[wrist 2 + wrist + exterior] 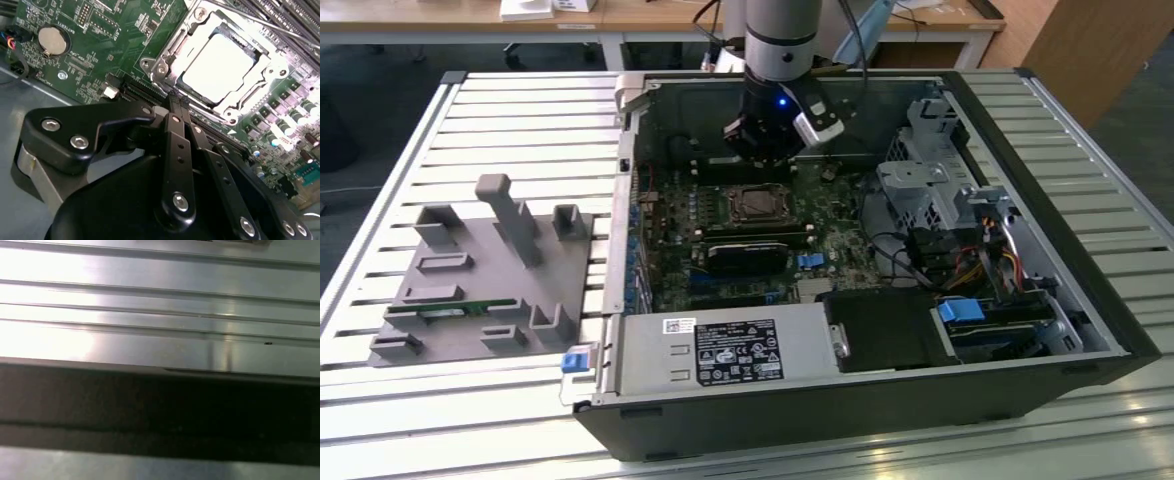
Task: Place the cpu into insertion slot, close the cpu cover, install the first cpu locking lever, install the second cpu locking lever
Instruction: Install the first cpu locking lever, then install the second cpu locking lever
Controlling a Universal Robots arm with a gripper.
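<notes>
gripper [178, 100] beside cpu cover [220, 65] — coin cell [52, 40] nearby

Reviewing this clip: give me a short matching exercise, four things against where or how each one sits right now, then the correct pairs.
Things:
1. cpu
2. cpu cover
3. gripper
4. grey fixture block

Places or states:
A. on the slatted table, outside the computer case
B. fingers together, empty, beside the socket
C. seated in the insertion slot
D. lying flat, framing the chip

Pairs: 1-C, 2-D, 3-B, 4-A

Slatted metal table [520, 110]; wooden desk [654, 15] behind.
</notes>
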